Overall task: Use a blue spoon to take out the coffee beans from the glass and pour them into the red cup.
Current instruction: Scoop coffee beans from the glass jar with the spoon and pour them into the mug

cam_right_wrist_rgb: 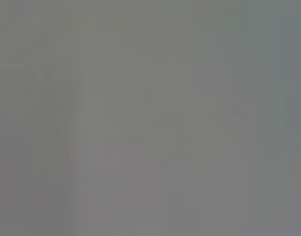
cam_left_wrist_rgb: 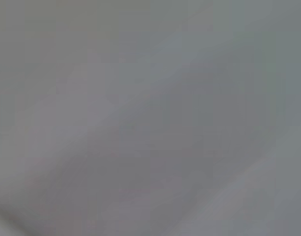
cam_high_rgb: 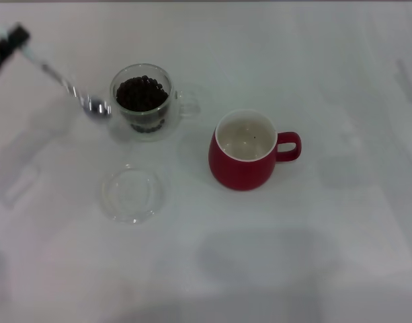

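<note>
My left gripper point(cam_high_rgb: 11, 42) is at the far left edge of the head view, shut on the pale handle of the blue spoon point(cam_high_rgb: 63, 82). The spoon slants down to the right, its metal bowl just left of the glass point(cam_high_rgb: 146, 101). The glass holds a heap of dark coffee beans point(cam_high_rgb: 141, 92); its clear handle points right. The red cup point(cam_high_rgb: 242, 151) stands to the right and nearer, white inside, handle to the right, with one small dark speck in it. My right gripper is out of view. Both wrist views show only plain grey.
A flat clear glass saucer point(cam_high_rgb: 131, 194) lies on the white table point(cam_high_rgb: 313, 256), in front of the glass and left of the red cup.
</note>
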`<state>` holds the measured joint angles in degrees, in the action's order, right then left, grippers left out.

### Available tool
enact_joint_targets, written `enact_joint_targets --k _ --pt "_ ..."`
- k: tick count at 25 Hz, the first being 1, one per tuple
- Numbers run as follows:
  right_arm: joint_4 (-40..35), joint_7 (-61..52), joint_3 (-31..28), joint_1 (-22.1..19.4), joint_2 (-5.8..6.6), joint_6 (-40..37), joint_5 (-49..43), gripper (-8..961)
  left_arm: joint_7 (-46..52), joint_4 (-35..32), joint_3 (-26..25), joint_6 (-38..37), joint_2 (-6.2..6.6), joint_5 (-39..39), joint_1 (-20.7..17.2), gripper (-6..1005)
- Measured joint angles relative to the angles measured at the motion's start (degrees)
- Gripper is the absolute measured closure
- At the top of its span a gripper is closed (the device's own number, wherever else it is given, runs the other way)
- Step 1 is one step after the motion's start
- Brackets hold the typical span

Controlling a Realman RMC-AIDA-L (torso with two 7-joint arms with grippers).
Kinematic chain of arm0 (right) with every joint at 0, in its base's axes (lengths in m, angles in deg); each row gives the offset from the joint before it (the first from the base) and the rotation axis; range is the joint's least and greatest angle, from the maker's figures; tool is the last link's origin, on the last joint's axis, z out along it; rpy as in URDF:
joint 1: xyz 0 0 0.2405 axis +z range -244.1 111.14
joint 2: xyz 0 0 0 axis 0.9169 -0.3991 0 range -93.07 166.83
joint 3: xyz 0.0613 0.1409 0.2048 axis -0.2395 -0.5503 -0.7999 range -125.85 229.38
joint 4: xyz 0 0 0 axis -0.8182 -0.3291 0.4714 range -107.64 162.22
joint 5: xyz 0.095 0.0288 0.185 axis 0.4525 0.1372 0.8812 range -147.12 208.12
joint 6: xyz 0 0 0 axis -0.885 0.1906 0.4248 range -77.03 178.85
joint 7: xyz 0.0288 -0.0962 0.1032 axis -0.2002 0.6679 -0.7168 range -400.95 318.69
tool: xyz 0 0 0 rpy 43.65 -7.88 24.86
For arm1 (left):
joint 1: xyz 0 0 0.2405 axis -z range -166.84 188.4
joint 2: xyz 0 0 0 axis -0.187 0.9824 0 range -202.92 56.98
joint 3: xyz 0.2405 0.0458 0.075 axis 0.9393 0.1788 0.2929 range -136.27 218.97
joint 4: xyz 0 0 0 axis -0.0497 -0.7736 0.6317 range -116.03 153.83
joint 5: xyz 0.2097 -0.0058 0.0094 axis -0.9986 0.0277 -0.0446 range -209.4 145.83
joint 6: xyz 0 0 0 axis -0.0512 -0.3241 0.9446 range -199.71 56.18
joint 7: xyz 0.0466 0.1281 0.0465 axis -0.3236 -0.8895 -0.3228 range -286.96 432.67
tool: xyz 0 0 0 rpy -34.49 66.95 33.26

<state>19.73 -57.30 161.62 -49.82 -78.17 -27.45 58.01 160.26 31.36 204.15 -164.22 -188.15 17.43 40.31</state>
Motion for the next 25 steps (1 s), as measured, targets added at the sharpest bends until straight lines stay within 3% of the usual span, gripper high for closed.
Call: enact_joint_targets --k 4,10,16,21,25 --pt "0.0 -0.3 0.2 0.0 -0.07 -0.2 0.0 95 -6.3 3.5 0.1 0.2 0.58 0.5 5.2 863" --pt "0.1 -1.6 0.4 -0.3 -0.08 -0.7 -0.1 95 -15.3 5.0 0.2 6.2 0.23 -0.9 10.8 864" --pt "0.2 -1.9 0.6 -0.7 -0.17 -1.1 -0.1 95 -19.3 2.3 0.2 11.9 -0.81 -3.4 14.4 864" --pt "0.3 -2.0 0.6 -0.8 -0.17 -1.1 -0.1 95 -20.0 0.7 0.2 15.0 -0.99 -6.0 15.7 864" --pt "0.4 -2.0 0.5 -0.9 -0.17 -1.1 0.0 95 -20.9 0.5 0.2 19.1 -2.0 -7.9 16.7 864"
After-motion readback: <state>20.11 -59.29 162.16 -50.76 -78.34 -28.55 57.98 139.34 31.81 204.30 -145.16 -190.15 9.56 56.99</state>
